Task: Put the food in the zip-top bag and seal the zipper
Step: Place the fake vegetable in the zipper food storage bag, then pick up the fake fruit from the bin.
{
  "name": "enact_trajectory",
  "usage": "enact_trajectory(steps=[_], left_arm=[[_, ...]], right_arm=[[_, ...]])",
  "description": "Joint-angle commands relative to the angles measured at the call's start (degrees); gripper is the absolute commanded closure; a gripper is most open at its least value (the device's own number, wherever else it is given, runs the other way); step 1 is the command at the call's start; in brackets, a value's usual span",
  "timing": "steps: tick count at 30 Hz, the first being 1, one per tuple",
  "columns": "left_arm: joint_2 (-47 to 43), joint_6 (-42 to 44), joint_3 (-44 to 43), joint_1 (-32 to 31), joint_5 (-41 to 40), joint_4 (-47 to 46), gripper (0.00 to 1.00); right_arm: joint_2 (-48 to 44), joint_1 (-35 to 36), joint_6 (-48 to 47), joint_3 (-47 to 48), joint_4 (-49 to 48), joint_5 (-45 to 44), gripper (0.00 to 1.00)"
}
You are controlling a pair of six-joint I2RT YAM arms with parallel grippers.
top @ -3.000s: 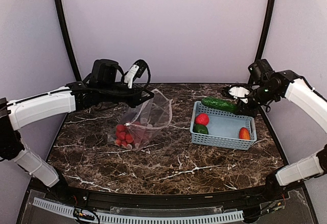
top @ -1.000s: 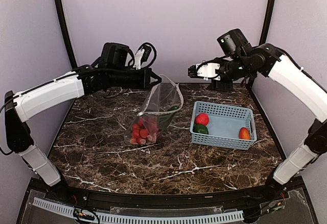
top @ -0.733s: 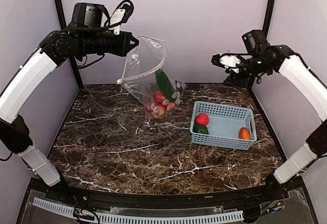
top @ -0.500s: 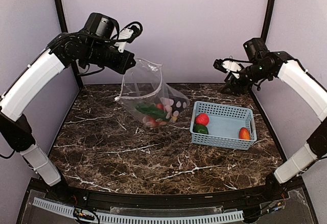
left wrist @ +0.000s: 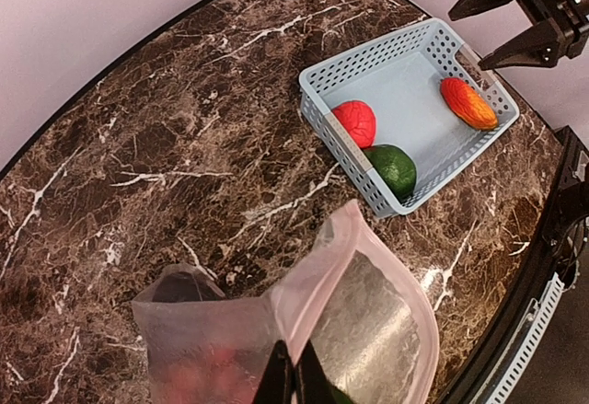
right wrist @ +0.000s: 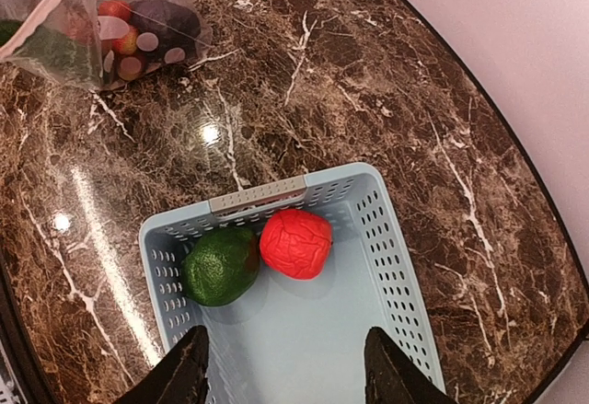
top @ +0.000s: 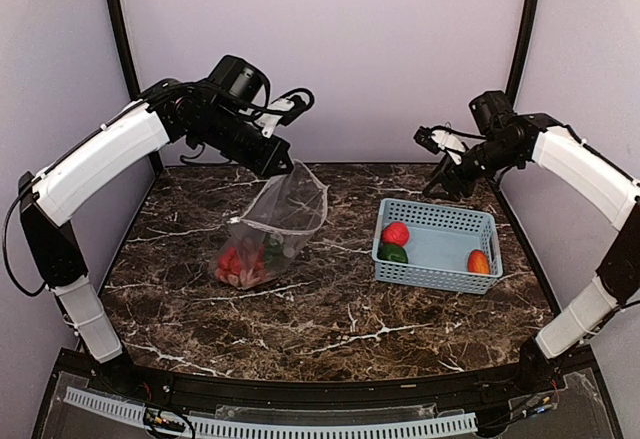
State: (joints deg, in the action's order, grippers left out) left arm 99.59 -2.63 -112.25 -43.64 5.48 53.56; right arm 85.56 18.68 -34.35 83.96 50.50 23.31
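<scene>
**A:** How are things lying on the desk [top: 330,309]?

**B:** The zip-top bag [top: 285,214] is hanging left of centre, its bottom resting on the desk with strawberries [top: 238,262] bunching inside. The blue basket [top: 432,277] is sitting to its right, apart from it.

**A:** And the arms?

**B:** The left arm is reaching in high from the left. The left gripper [left wrist: 294,381] is pinching the zipper [left wrist: 313,271] tightly, holding the mouth up. The right arm is bending inward, and the right gripper [top: 438,159] is hovering with its jaws parted and empty over the basket's far edge.

**A:** What matters next?

**B:** The remaining food is waiting almost straight below the right gripper, so I'm judging that arm nearer. The red piece [right wrist: 294,243] and green piece [right wrist: 219,266] are touching at the basket's left end. The orange-red piece [left wrist: 469,102] is lying alone at the near right corner.
</scene>
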Motion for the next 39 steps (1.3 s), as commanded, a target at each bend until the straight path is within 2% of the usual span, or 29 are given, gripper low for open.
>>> enact_trajectory(steps=[1,8,17,39], left_arm=[[-0.68,-1.26,0.94,0.02,3.48,0.28,0.99],[-2.4,-4.21,9.78,-1.12,1.81,-3.83,0.99],[-6.37,-8.52,17.5,-2.67,1.45,-12.53,0.99],[-10.25,-10.96,18.87,-2.9,3.2,-18.65,0.99]], right_arm=[[3.21,-0.31,2.83,-0.99,-1.59,3.58,0.46],[7.11,-0.31,5.52,-0.56,-2.91,7.84,0.5],[15.73,-0.31,9.49,1.38,-3.18,4.16,0.55],[29.12,-0.3,9.63,7.24,-2.56,4.73,0.34]])
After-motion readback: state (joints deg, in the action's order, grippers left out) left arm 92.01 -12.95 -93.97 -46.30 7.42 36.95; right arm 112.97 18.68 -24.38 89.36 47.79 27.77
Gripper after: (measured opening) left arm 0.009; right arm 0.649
